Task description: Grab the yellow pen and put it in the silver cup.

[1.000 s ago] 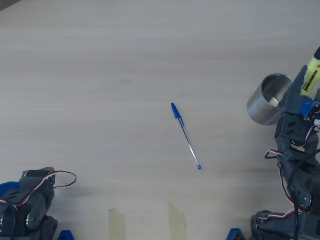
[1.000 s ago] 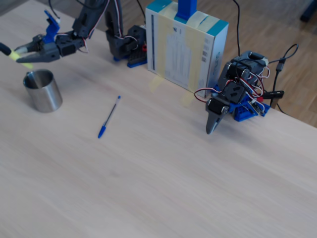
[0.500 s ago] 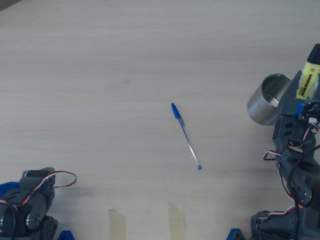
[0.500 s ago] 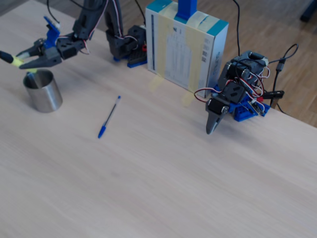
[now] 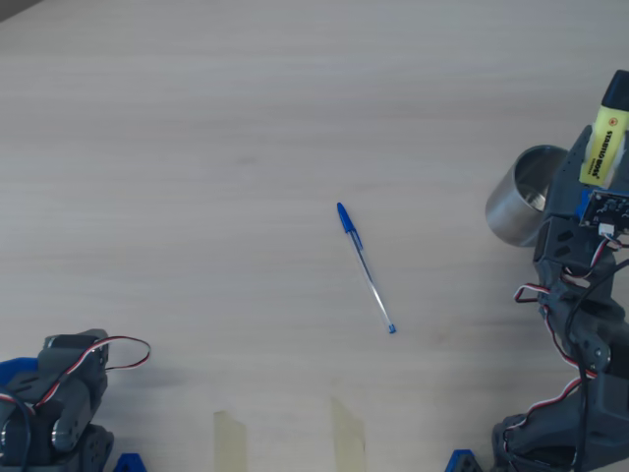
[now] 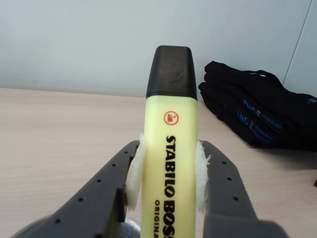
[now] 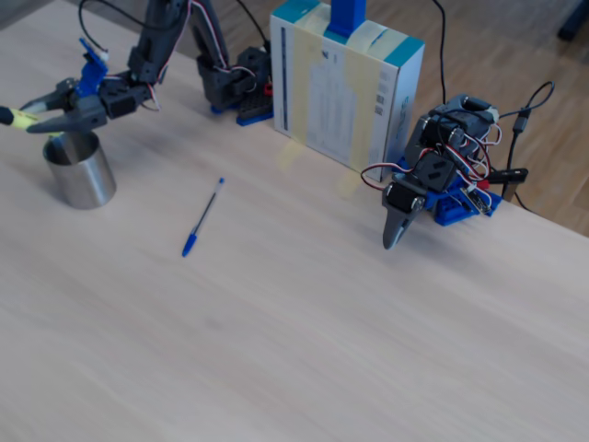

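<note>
Gripper (image 6: 166,173) clamped on yellow pen (image 6: 170,148), white foam pads (image 6: 134,171) pinching both flat sides at mid-body, cap end free. Held lengthwise so it can tip and drop in, I'd guess. In overhead view the pen (image 5: 604,143) sits at 3 o'clock edge of frame, above silver cup (image 5: 521,206), roughly its 2 o'clock side, not inside yet. Pen: chunky, flat pale-yellow body, black cap, black print w/ red logo. Cup: shiny steel cyl.
</note>
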{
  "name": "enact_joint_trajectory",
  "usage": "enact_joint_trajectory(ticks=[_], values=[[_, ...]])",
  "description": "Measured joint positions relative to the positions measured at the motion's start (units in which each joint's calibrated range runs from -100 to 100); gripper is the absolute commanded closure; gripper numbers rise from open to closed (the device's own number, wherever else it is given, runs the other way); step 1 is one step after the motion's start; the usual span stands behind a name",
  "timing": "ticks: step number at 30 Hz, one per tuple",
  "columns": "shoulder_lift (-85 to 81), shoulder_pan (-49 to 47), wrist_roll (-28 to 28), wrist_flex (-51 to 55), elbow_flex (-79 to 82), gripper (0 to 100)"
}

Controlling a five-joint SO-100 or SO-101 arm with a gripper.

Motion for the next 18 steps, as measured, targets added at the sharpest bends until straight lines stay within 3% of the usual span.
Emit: enact_joint_trajectory(ticks=[18], values=[[-2.7, -1.1, 0.0, -2.0, 0.6, 93]])
